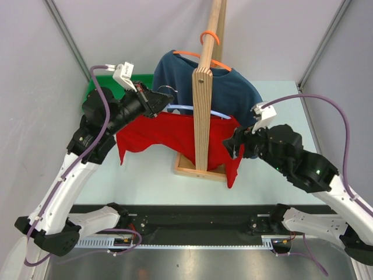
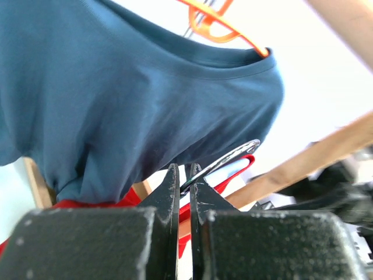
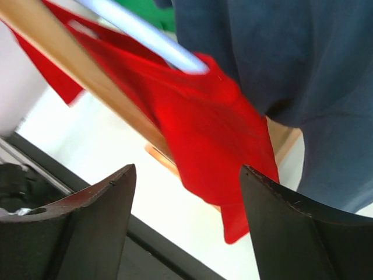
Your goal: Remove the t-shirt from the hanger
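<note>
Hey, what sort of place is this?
Likely a robotics lab test cell: plain grey walls box in a table, two robot arms are bolted at its edge, and a small wooden rack holds one shirt.

Left arm (image 1: 65, 185) arcs up and inward, elbow out, its pincer (image 2: 183, 175) squeezed almost flat on the hanger hook (image 2: 230, 158). Right arm (image 1: 315, 169) sits lower, pincer (image 3: 186, 172) pointing inward, fingers (image 3: 87, 221) spread wide apart.
</note>
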You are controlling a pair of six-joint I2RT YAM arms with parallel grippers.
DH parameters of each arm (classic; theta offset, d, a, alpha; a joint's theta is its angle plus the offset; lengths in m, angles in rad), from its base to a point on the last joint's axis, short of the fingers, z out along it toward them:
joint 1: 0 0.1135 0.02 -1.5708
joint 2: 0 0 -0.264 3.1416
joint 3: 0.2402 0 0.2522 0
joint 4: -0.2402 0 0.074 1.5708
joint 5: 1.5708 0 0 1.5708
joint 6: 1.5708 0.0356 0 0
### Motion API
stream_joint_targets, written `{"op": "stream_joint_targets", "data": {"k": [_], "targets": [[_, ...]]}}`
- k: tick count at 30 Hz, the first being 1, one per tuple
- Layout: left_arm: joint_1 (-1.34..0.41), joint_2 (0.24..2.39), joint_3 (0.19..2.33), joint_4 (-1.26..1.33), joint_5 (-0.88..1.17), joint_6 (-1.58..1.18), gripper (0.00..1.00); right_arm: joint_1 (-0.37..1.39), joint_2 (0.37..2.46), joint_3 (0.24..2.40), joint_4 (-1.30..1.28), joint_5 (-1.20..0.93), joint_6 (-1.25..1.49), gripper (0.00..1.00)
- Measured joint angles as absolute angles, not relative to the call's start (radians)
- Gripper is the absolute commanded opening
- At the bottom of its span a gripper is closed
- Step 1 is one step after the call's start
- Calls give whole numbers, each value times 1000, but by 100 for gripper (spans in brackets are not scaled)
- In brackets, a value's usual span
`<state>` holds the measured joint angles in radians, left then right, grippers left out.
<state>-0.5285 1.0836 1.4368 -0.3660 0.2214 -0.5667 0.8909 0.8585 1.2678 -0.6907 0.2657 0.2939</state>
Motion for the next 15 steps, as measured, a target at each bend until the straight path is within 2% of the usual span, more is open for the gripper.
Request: {"op": "stream_joint_targets", "data": {"k": [5,8,12,15], "targets": [[-530,1079,1449,-368,257,-567,0,870,862,1224,-675,273,290,75],[-533,1079,1449,-372,270,-567,0,857,859,1225,-671,284,295,80],[-546,1084,1449,-369,292,-566,0,853,851,1225,-654,284,296,80],[-561,1101,1449,-361,300,-566,0,849,846,1242,-660,298,289,74]]}}
